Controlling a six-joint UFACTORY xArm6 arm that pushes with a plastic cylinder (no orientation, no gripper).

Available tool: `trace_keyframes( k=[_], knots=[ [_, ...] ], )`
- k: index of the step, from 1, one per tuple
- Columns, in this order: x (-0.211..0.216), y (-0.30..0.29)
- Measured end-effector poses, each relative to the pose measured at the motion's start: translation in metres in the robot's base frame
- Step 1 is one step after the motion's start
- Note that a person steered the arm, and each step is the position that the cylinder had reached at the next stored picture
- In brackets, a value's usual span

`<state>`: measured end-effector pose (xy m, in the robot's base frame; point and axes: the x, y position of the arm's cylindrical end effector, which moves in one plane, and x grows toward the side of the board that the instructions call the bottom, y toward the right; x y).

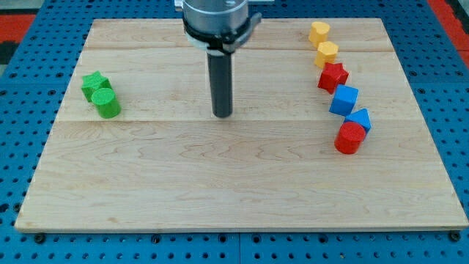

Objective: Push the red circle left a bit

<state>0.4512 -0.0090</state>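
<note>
The red circle [349,138] lies at the view's right, the lowest block in a curved row, touching a blue block [360,119] just above and right of it. My tip [223,115] rests on the board near the middle, far to the left of the red circle and a little higher in the view. It touches no block.
Above the red circle run a blue cube [343,100], a red star [333,77] and two yellow blocks [327,53] [319,32]. A green star [94,84] and a green cylinder [107,103] sit together at the left. The wooden board [234,183] lies on a blue pegboard.
</note>
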Motion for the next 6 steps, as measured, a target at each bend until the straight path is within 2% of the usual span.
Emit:
trace_keyframes(
  k=[1, 2, 3, 5, 6],
  knots=[
    [0.097, 0.092],
    [0.082, 0.187],
    [0.047, 0.246],
    [0.039, 0.226],
    [0.034, 0.191]
  ],
)
